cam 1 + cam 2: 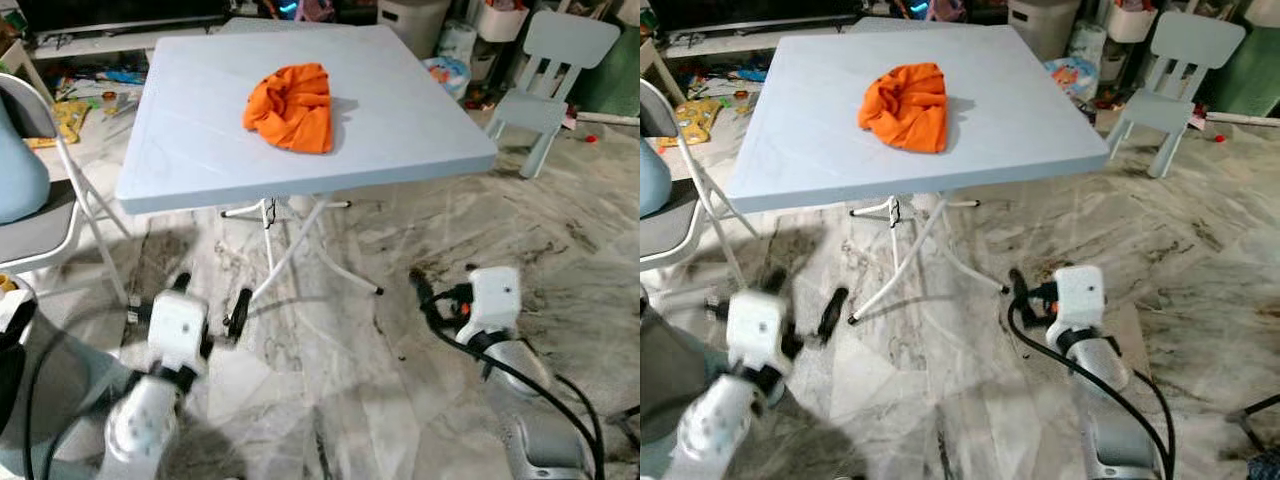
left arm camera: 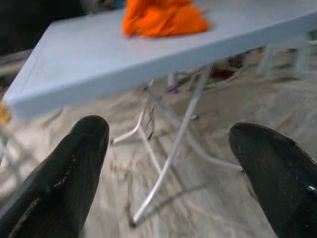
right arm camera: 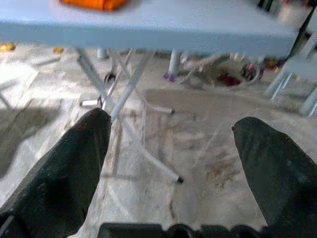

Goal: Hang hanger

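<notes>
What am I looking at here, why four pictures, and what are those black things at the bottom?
This is a walking humanoid robot with two silver arms. The two wider pictures come from cameras in its head, looking down at a light blue folding table with a crumpled orange cloth on top. The other two come from cameras on its wrists, each looking along that arm's two black fingers. The left claw and the right claw are both open, holding nothing, and are held low in front of the table above the marble floor. A small pale chair stands to the right of the table. I see no hanger.
</notes>
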Motion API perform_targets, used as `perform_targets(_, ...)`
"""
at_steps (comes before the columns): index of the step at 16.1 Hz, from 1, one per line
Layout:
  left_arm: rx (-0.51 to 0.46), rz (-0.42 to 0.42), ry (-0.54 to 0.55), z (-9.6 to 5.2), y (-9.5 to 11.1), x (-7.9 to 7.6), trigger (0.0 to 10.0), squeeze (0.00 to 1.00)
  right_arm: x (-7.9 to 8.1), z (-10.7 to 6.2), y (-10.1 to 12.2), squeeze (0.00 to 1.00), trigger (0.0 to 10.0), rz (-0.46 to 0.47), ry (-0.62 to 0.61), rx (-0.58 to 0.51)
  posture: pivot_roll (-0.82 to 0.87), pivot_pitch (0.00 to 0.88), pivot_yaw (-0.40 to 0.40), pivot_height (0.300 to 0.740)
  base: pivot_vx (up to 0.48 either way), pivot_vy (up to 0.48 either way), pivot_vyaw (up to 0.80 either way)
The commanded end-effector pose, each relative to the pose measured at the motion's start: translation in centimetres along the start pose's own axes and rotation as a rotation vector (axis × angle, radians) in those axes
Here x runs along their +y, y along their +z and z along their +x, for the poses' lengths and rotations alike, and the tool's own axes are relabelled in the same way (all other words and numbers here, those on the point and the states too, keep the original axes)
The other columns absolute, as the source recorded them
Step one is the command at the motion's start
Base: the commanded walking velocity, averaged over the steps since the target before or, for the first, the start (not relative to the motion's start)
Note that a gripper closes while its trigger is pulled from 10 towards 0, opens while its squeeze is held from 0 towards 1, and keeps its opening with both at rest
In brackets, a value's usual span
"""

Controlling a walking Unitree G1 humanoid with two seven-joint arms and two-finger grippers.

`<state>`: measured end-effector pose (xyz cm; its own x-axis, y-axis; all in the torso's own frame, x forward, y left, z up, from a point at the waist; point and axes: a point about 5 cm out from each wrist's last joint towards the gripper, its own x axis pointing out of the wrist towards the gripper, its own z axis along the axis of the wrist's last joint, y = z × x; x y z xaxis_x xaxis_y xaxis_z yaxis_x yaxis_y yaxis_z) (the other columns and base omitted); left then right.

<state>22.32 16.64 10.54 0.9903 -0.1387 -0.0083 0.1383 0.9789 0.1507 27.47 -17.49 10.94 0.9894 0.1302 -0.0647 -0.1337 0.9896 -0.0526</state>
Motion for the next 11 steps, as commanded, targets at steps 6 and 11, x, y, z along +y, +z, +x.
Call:
perform_targets(6,-0.006,0.001,0.021,-0.1,1.5,-0.6,10.0,0.0,3.4,0.1,0.6,0.0,10.0,0.094,-0.019,0.011,0.02,0.121,-0.052,0.74,0.0,0.0,0.0)
perform_targets(11,-0.009,-0.018,0.036,0.6,2.3,-0.6,10.0,0.0,3.2,0.7,1.1,0.0,10.0,0.088,-0.034,0.01,0.02,0.137,-0.067,0.74,0.0,0.0,0.73)
